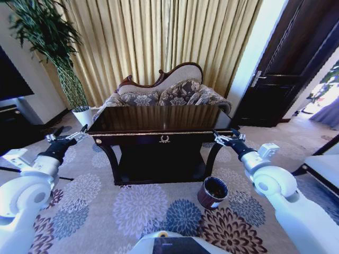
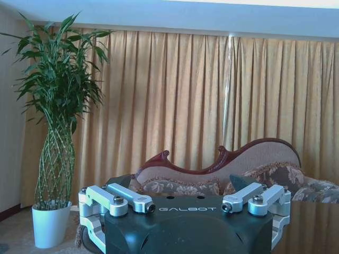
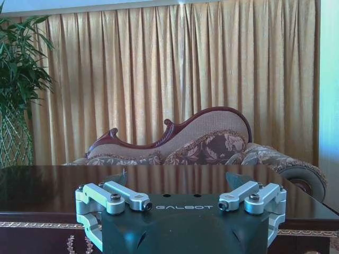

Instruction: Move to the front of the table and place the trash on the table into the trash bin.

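Head view: robot's parked at the tabletop (image 1: 159,119), its long side running left-right, bin (image 1: 212,192) on the floor by the front right leg. Can't spot any trash on top. Left hand (image 1: 68,136) and right hand (image 1: 229,138) flank the corners. Both wrist views: fingers spread apart, holding nothing. I'd check the surface before reaching.

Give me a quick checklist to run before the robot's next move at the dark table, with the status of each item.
1. Robot faces the table front, gold emblem centred: ok.
2. Trash on the tabletop: not ok, the glossy top looks bare in head and right wrist views.
3. Trash bin upright on the carpet by the table's right front leg, opening clear: ok.
4. Left gripper open, beside the table's left front corner, holding nothing: ok.
5. Right gripper open, at the right front corner, holding nothing: ok.
6. What lies inside the bin: cannot tell.
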`<state>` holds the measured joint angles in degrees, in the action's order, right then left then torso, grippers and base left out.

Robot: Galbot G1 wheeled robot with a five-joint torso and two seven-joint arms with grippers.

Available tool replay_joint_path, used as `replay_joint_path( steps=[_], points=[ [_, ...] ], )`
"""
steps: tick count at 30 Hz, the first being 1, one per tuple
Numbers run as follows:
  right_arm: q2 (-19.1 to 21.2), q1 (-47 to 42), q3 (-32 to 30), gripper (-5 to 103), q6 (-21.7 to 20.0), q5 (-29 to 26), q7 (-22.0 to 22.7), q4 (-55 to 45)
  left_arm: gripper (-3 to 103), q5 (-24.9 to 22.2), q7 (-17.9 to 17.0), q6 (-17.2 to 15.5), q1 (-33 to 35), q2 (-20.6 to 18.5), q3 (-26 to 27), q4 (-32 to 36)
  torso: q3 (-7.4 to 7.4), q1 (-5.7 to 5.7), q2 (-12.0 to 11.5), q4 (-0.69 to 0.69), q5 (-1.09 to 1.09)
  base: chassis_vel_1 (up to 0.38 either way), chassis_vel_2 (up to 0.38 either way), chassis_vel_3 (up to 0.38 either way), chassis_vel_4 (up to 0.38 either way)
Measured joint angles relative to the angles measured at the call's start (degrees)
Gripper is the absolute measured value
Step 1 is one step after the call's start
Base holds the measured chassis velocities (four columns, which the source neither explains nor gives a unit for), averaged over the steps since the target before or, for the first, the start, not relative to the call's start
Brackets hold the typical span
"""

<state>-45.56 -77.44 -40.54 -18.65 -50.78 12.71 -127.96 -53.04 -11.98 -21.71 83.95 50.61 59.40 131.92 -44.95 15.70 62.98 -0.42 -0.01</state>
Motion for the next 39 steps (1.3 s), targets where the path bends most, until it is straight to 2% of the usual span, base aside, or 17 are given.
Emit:
replay_joint_path(
  steps=[19,39],
  points=[
    [0.08,-0.44,-0.52,100,0.26,0.09,-0.03,-0.73,100,-0.08,0.22,0.09,0.08,0.05,-0.07,0.07,0.00,0.01,0.00,0.00,0.00,0.002,-0.003,-0.002,0.002],
    [-0.11,-0.63,-0.94,100,0.51,0.18,-0.03,-0.72,100,-0.03,0.38,0.17,0.12,0.08,-0.27,0.23,0.00,0.00,0.01,0.01,-0.01,0.103,-0.105,-0.111,0.104]
  ],
)
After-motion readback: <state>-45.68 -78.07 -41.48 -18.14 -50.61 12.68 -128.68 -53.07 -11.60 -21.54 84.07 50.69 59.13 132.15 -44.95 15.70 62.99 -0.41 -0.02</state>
